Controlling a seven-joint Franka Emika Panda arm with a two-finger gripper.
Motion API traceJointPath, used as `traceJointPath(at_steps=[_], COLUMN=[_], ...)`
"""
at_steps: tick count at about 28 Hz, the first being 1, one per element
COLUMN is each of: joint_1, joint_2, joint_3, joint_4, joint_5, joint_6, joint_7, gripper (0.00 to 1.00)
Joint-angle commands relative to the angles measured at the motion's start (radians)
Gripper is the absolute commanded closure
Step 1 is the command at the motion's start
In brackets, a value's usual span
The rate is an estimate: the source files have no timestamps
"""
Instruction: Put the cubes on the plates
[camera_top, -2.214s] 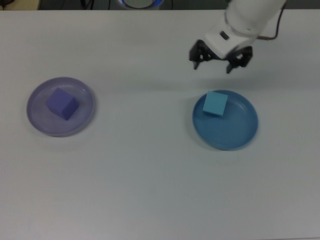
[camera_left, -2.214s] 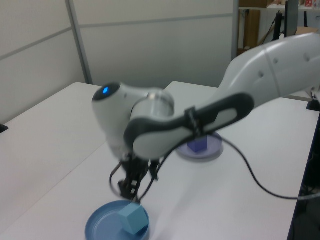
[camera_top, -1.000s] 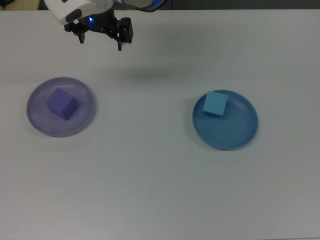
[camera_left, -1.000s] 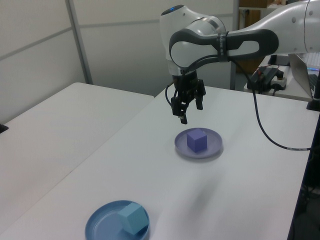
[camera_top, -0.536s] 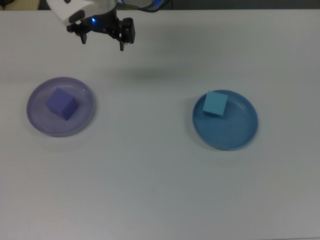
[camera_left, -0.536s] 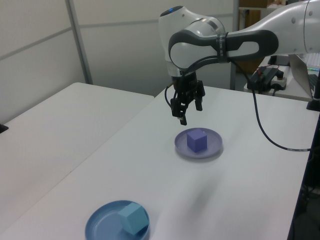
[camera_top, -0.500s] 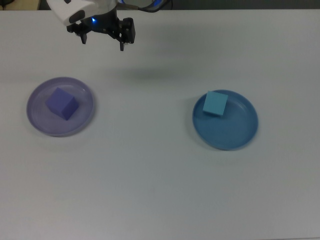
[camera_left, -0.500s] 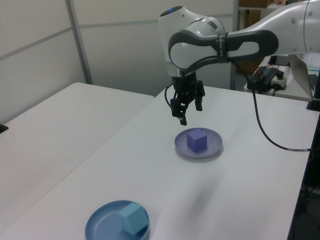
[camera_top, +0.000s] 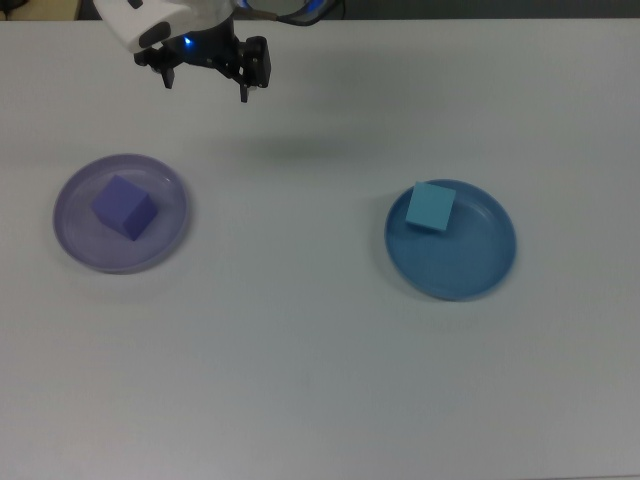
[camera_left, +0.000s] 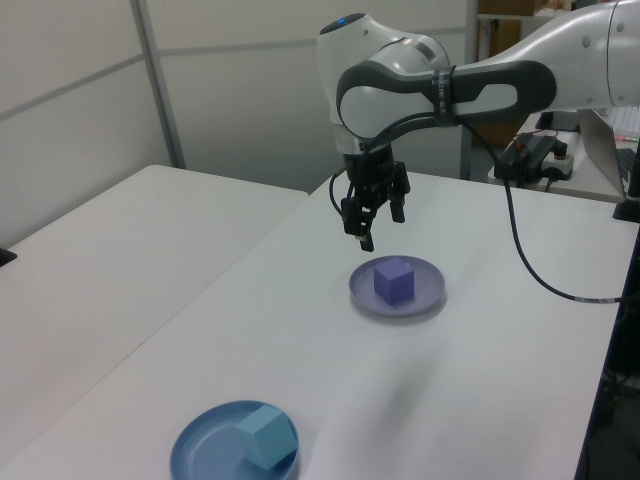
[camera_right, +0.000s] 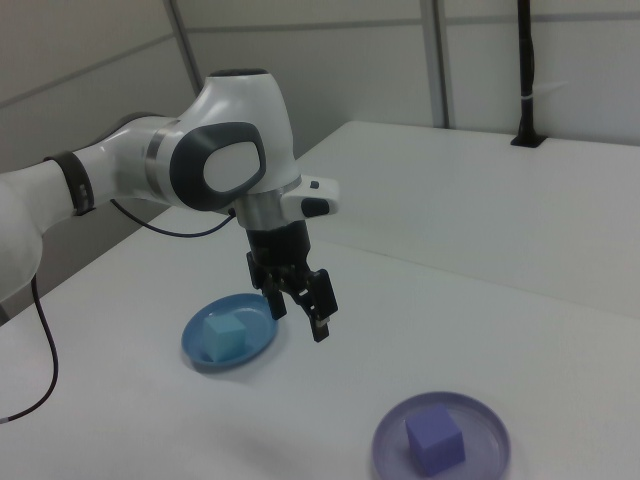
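A purple cube (camera_top: 124, 207) rests on the lavender plate (camera_top: 76, 246) at the top view's left. On the blue plate (camera_top: 470, 268) at the top view's right lies a cyan cube (camera_top: 431, 207), near the far rim. My gripper (camera_top: 206, 84) hangs open and empty in the air, beyond the lavender plate and toward the top view's upper left. The left view shows the gripper (camera_left: 375, 226) above and beside the purple cube (camera_left: 394, 280), apart from it. In the right view the gripper (camera_right: 302, 318) is between the blue plate (camera_right: 212, 364) and the lavender plate (camera_right: 482, 452).
A black cable (camera_left: 530, 270) runs from the arm across the table at the left view's right. A second white table (camera_left: 90, 260) adjoins at the left view's left. A black post (camera_right: 526, 75) stands at the far edge in the right view.
Since the oldest frames my gripper has swung from above the blue plate over to the lavender plate's side. It has barely moved in the last second. Both cubes stayed put.
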Motion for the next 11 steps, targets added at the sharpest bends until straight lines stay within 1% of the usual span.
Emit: traceJointPath(at_steps=[1,11], joint_1=[0.002,0.004], joint_2=[-0.013,-0.013], joint_3=[-0.002,0.002], joint_4=[-0.019,-0.019], joint_5=[0.019,0.023], joint_6=[0.0,0.0], joint_7=[-0.016,-0.016], gripper=[0.0,0.0])
